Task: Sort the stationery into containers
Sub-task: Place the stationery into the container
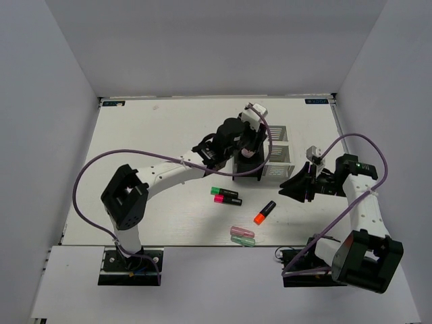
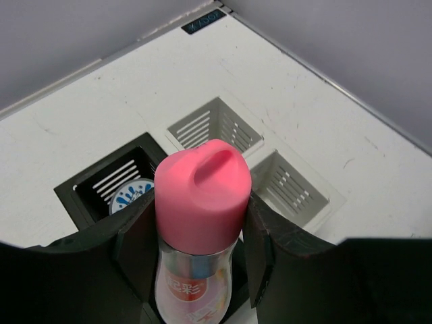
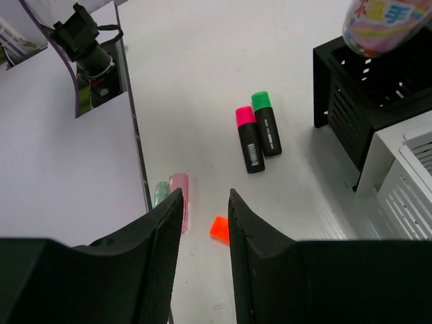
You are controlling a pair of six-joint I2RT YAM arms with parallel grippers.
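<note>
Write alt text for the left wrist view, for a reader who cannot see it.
The left gripper holds a clear bottle with a pink cap upright between its fingers. Behind it on the white table stand a black mesh bin and two white mesh compartments.

- The desk [image 1: 169, 128] is white and flat.
- Plain white walls [image 1: 202, 40] stand at the back and on both sides of the desk.
- A small blue sticker [image 1: 112, 103] sits at the far left corner of the desk.
- A second sticker [image 1: 318, 101] sits at the far right corner.
- The left wrist view shows a dark corner sticker [image 2: 202, 22]. Its writing is too small to read.
- A pale strip [image 1: 216, 280] runs along the near side of the desk.
</note>
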